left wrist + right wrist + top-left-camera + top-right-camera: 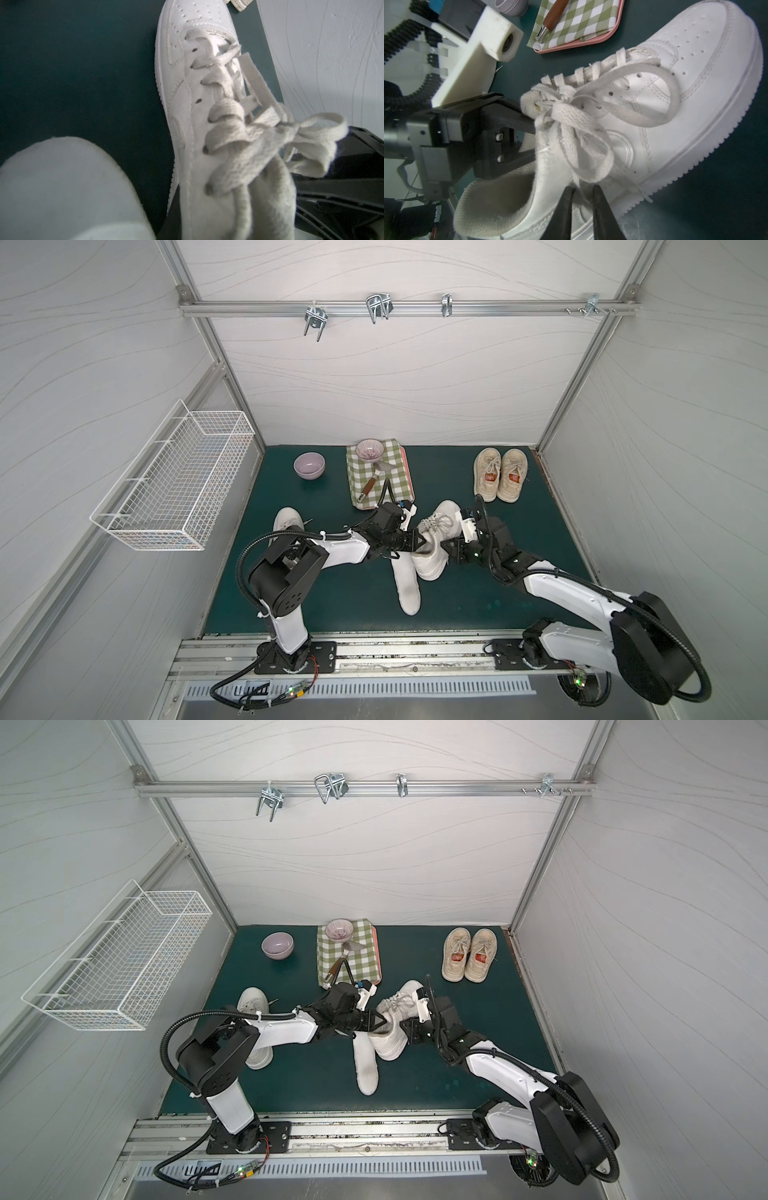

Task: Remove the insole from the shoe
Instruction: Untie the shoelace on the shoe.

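The mounting rail (395,651) carries both arm bases at the near edge, so the arms reach the middle of the green mat (332,605) from opposite sides. Just beyond it the white insole (406,587) lies flat on the mat, pointing away from the rail. It lies beside the heel of the white sneaker (434,526) with green mat between them, so I can tell that it is fully clear of the collar. By its lie, the pull is finished.

The left gripper (527,135) comes in over the heel opening with its jaws closed. It appears to pinch the tongue (529,97), probably to hold the mouth wide and stop the shoe sliding. The right gripper (582,188) sits against the sneaker's outer side below the lace bow. Its fingers stand a narrow slit apart with a frayed lace end between the tips, and I cannot tell whether they hold anything. It looks placed to grip the lace end from that side.

A second white sneaker (286,518) lies partly under the left arm. Farther back a pink tray (410,477) holds a gingham cloth (390,466), a wooden-handled utensil (369,486) and a ribbed bowl (369,449). A lilac bowl (309,465) and a pair of beige sneakers (500,480) stand well apart from the work.
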Controlling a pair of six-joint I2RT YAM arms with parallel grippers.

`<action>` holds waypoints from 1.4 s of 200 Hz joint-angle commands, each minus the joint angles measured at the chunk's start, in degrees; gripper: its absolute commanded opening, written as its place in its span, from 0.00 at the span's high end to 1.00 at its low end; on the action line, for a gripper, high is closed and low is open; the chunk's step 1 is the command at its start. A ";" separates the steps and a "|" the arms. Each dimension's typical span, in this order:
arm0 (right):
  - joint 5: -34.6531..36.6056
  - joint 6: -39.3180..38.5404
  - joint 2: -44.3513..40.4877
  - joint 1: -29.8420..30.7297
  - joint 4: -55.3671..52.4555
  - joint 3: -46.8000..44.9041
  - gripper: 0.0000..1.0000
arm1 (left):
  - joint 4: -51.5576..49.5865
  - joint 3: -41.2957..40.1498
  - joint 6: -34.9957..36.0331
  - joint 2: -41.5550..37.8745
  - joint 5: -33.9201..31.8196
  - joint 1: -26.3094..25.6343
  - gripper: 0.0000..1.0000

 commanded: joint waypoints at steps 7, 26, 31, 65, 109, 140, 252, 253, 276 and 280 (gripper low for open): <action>1.50 -0.16 1.41 0.76 -0.86 1.58 0.90 | 12.73 2.05 -0.58 -2.47 6.02 -0.98 1.00; 3.81 0.27 0.69 0.76 -3.03 1.91 0.95 | 11.79 2.14 -0.43 -2.49 4.56 -0.98 1.00; 4.77 0.47 0.22 0.69 -3.92 2.02 0.97 | 10.92 2.25 -0.25 -2.60 3.63 -0.98 1.00; 13.61 2.30 -3.77 0.44 -11.20 2.16 1.00 | 3.63 2.97 0.52 -3.25 -4.12 -0.79 1.00; 14.85 5.32 -7.29 -3.81 -16.32 1.79 1.00 | 4.10 2.93 -2.27 -1.91 -5.51 -0.37 1.00; 16.08 6.18 -9.89 -5.74 -18.74 2.18 1.00 | 2.99 2.97 -2.43 -2.19 -7.73 -0.37 1.00; 14.44 5.59 -18.88 -8.89 -24.98 6.44 1.00 | 2.52 2.21 -1.80 -2.07 -8.56 0.48 1.00; 14.37 5.50 -18.88 -8.90 -24.98 6.47 1.00 | 2.52 2.20 -1.81 -2.05 -8.56 0.54 1.00; 8.27 3.09 -17.27 -7.87 -22.27 6.85 1.00 | 2.44 2.78 -0.98 -1.97 -7.51 0.59 1.00; 7.27 2.53 -16.72 -7.23 -21.63 6.97 1.00 | 2.51 2.92 -0.87 -1.87 -7.07 0.55 1.00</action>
